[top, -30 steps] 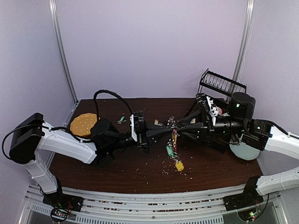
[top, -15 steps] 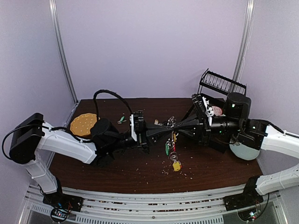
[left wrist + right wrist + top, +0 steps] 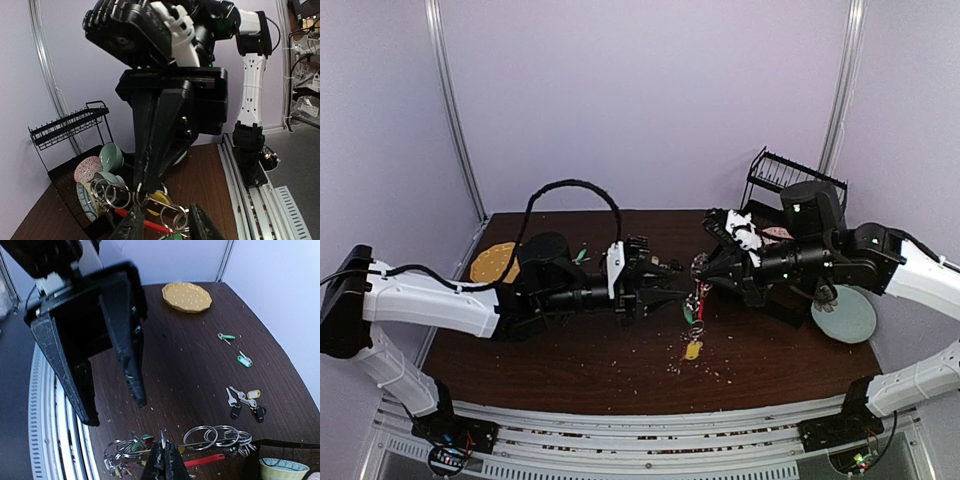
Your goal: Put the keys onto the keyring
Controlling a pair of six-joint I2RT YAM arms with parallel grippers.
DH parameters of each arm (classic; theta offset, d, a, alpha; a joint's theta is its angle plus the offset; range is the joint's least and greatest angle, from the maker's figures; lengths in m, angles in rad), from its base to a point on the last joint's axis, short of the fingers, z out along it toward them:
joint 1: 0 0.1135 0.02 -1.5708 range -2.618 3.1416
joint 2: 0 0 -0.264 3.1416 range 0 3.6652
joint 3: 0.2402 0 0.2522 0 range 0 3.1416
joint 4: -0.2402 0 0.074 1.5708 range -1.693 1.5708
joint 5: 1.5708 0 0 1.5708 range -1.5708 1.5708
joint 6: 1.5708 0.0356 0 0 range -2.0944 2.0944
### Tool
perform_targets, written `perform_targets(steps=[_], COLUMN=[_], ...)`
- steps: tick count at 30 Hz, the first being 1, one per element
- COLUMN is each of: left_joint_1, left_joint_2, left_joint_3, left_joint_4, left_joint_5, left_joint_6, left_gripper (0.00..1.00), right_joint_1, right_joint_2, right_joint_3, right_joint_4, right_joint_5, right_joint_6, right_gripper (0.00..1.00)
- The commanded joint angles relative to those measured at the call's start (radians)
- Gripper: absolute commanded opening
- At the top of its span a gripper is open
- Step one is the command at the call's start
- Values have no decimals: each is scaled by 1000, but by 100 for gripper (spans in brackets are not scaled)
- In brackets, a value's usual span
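Note:
The keyring, a red strip with a wire carrying several silver rings, hangs in the air between the two grippers. Keys with green and yellow tags dangle from it. My right gripper is shut on one silver ring of it; its tips show in the right wrist view. My left gripper is open. Its fingers straddle the rings and red strip without closing on them. Loose keys with green tags lie on the table.
A small bunch with black-headed keys and a yellow tag lies by the dish rack, which holds bowls. A yellow plate sits at the far left and a pale plate at the right. Crumbs dot the brown table.
The left arm's jaws now stand open beside the keyring. The right gripper has risen slightly, and the hanging keys have swung left.

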Motion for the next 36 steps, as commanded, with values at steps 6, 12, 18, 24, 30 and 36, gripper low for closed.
perform_targets(steps=[6,12,18,24,30,36], left_joint_1=[6,6,6,3,-2,-5], left_joint_2=[43,59,48,43,48,57], left_joint_3=[187,196,182,167,162,179], left_joint_4=[-442,-440,-377,-296,-270,-306], left_joint_5=[-101,-60,-41,-7,-17,-17], left_joint_6=[131,130,122,110,105,119], left_gripper=[23,20,24,27,13,0], right_joint_1=[115,136,147,152,155,156], right_joint_2=[74,68,83,78,75,74], right_joint_3=[150,148,141,134,125,125], right_joint_4=[-258,-226,-219,-202,-195,-192], right_joint_5=[235,229,229,211,205,199], right_joint_6=[-126,-131,-131,-136,-135,-138], right_gripper=[0,0,0,0,0,0])
